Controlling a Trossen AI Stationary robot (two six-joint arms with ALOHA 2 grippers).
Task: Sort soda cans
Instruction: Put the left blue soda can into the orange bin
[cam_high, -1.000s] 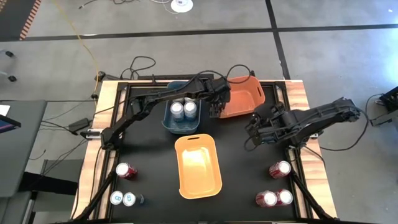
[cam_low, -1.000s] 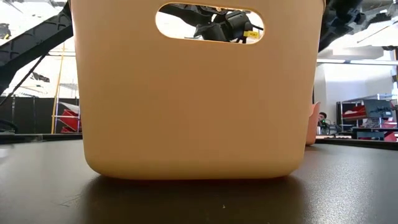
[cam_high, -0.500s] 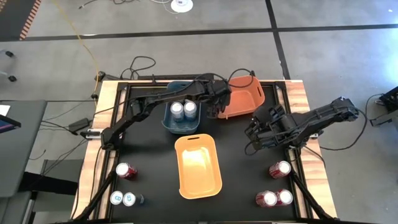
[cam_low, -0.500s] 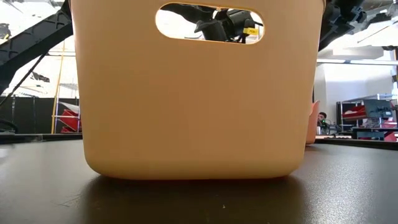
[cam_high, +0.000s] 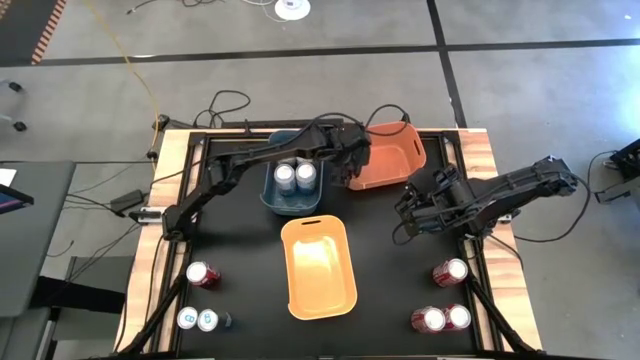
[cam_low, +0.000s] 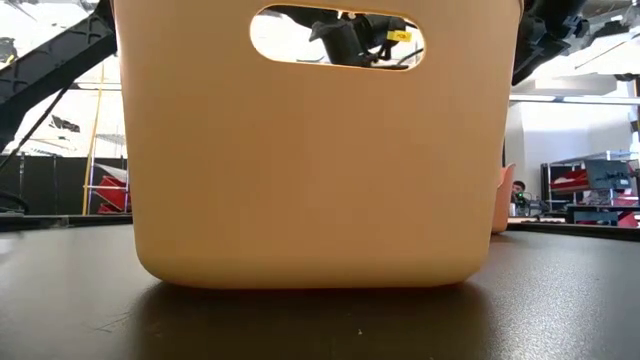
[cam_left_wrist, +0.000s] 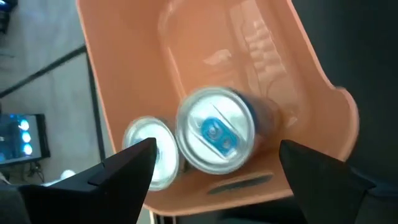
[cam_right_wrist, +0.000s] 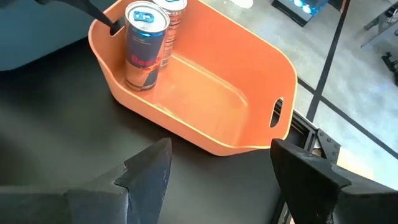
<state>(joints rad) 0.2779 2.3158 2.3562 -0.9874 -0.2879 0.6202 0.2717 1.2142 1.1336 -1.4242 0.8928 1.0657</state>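
Two silver-blue soda cans (cam_left_wrist: 214, 137) (cam_left_wrist: 149, 155) stand upright on their bases in the orange bin (cam_high: 395, 155), at its end nearest the blue bin; the right wrist view shows them too (cam_right_wrist: 146, 46) (cam_right_wrist: 174, 9). My left gripper (cam_high: 352, 168) (cam_left_wrist: 216, 149) hovers open above them, touching neither. My right gripper (cam_high: 408, 215) (cam_right_wrist: 221, 149) is open over bare table on the near side of the orange bin. Four more cans (cam_high: 295, 175) stand in the blue bin. Red cans (cam_high: 200, 272) (cam_high: 450, 270) (cam_high: 443, 318) and light cans (cam_high: 197, 318) stand on the table near its front corners.
The yellow bin (cam_high: 318, 265) sits in the table's middle and fills the low view (cam_low: 315, 150), where the left gripper (cam_low: 355, 40) shows through its handle slot. The blue bin (cam_high: 270, 195) stands beside the orange one at the far edge. Black table lies open between the bins and the near cans.
My left gripper has risen a little above the cans in the orange bin; through the yellow bin's handle slot it shows higher than before.
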